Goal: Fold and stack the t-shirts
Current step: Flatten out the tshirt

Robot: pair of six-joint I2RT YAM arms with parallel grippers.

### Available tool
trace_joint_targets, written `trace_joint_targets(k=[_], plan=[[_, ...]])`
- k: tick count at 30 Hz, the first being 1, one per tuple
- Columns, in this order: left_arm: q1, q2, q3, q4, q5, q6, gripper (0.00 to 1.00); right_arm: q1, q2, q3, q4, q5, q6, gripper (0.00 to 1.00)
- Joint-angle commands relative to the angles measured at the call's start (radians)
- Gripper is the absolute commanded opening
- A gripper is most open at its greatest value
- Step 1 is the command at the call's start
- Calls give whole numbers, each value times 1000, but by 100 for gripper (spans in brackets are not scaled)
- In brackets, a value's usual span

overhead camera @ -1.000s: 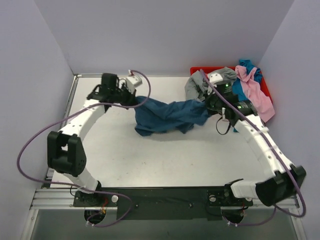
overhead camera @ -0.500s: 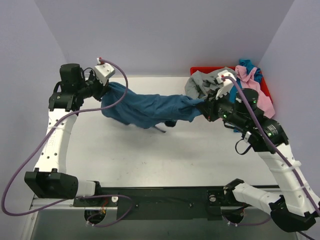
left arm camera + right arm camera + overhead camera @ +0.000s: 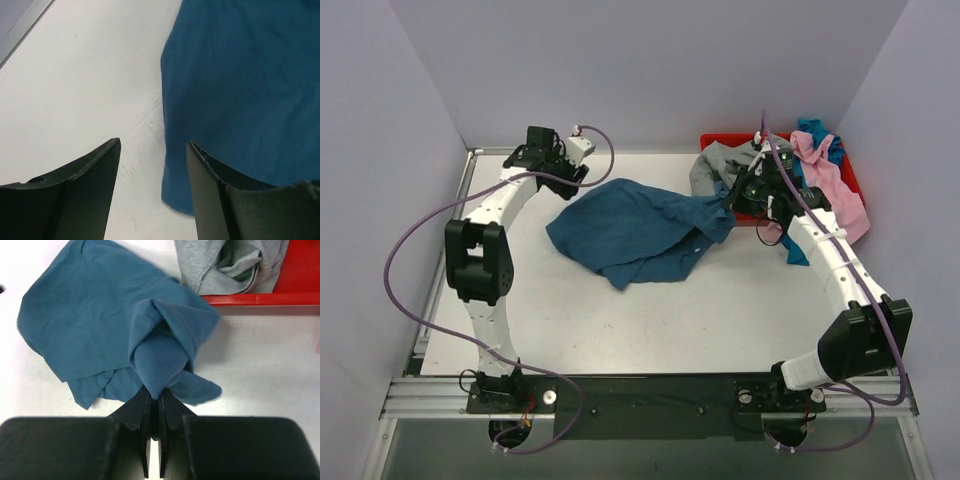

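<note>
The dark teal-blue t-shirt (image 3: 630, 232) lies crumpled and partly spread on the white table. My left gripper (image 3: 578, 178) is open just past the shirt's far left edge, holding nothing. In the left wrist view the cloth (image 3: 240, 75) lies to the right of the left gripper (image 3: 152, 142), partly behind the right finger (image 3: 207, 175). My right gripper (image 3: 732, 205) is shut on the shirt's bunched right end; the right wrist view shows the right gripper (image 3: 155, 396) pinching a twisted point of the fabric (image 3: 100, 315).
A red tray (image 3: 718, 141) stands at the back right. A grey t-shirt (image 3: 713, 172) spills over its left rim, also in the right wrist view as the grey t-shirt (image 3: 225, 265) on the tray (image 3: 295, 275). A pink t-shirt (image 3: 828, 178) and a turquoise one (image 3: 814, 130) lie in it.
My left gripper has opened and let go of the teal shirt. The shirt, stretched in the air between both grippers, has dropped onto the table. The right gripper keeps its hold.
</note>
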Motion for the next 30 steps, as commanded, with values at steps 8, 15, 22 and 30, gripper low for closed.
trace_joint_targets(k=[8, 15, 22, 30], plan=[[-239, -525, -685, 65, 57, 200, 42, -24, 108, -27, 102, -83, 29, 0], [-329, -343, -682, 231, -4, 11, 50, -25, 89, -56, 103, -76, 18, 0], [-355, -273, -671, 317, -43, -36, 44, -28, 73, -72, 105, -71, 7, 0], [-375, -272, -658, 364, -93, -66, 31, -31, 71, -78, 103, -79, 4, 0]])
